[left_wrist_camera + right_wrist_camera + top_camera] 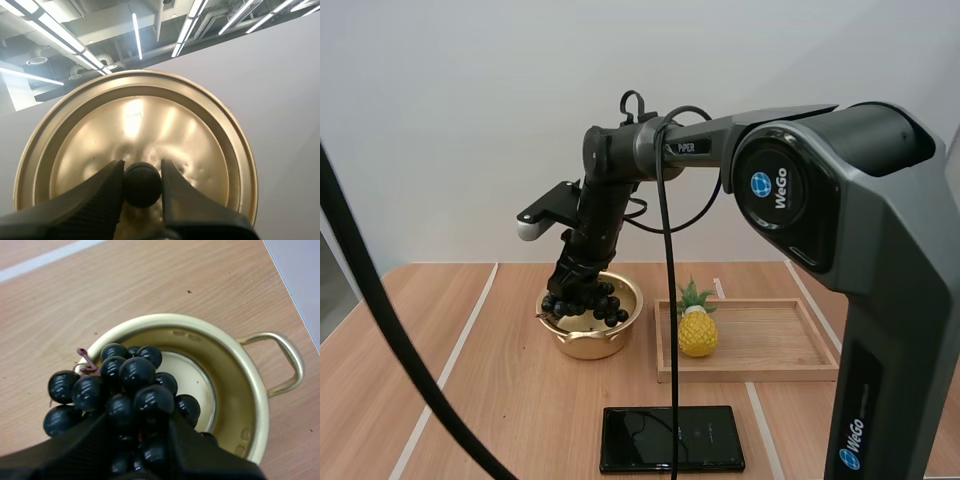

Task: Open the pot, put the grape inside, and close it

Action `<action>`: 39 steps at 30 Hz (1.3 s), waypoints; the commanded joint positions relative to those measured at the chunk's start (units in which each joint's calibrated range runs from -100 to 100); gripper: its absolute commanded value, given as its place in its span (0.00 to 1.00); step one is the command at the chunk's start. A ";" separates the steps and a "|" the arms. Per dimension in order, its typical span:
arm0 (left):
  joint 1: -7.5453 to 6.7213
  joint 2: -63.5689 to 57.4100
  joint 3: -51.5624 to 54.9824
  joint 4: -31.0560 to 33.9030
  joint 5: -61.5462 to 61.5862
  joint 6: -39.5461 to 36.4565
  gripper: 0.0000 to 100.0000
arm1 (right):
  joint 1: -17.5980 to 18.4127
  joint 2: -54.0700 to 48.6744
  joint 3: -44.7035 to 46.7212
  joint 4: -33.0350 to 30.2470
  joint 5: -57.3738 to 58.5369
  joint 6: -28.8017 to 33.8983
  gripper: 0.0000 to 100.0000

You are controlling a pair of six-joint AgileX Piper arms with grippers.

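In the high view my right gripper hangs over the open gold pot, shut on a bunch of dark grapes. The right wrist view has the grapes pinched between the right gripper's fingers, hanging over the pot's near rim and partly above the bare inside of the pot. My left gripper is shut on the black knob of the gold lid, holding the lid up and away from the table.
To the right of the pot lies a wooden tray with a small yellow pineapple at its left end. A flat black slab lies near the table's front edge. A pot handle sticks out on the far side.
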 commanded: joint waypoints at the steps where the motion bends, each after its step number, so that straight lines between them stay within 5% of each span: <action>1: -0.02 -0.25 -0.32 0.07 -1.30 -0.64 0.00 | -0.10 1.26 -0.03 -4.62 -2.93 2.17 0.00; 9: -0.02 -0.25 -0.32 0.07 -1.15 -0.64 0.00 | -0.10 3.69 -0.03 -8.60 -10.94 4.61 0.00; 29: -0.02 -0.25 -0.32 0.07 -0.52 -0.64 0.00 | -0.10 8.64 -0.03 -6.77 -10.03 4.95 0.00; 38: -0.02 -0.25 -0.32 0.07 -0.52 -0.64 0.00 | -0.10 8.64 -0.03 -7.31 -10.61 11.22 0.00; 39: -0.02 -0.25 -0.32 0.07 -0.52 -0.64 0.00 | -0.10 8.64 -0.03 -7.30 -10.61 11.71 0.06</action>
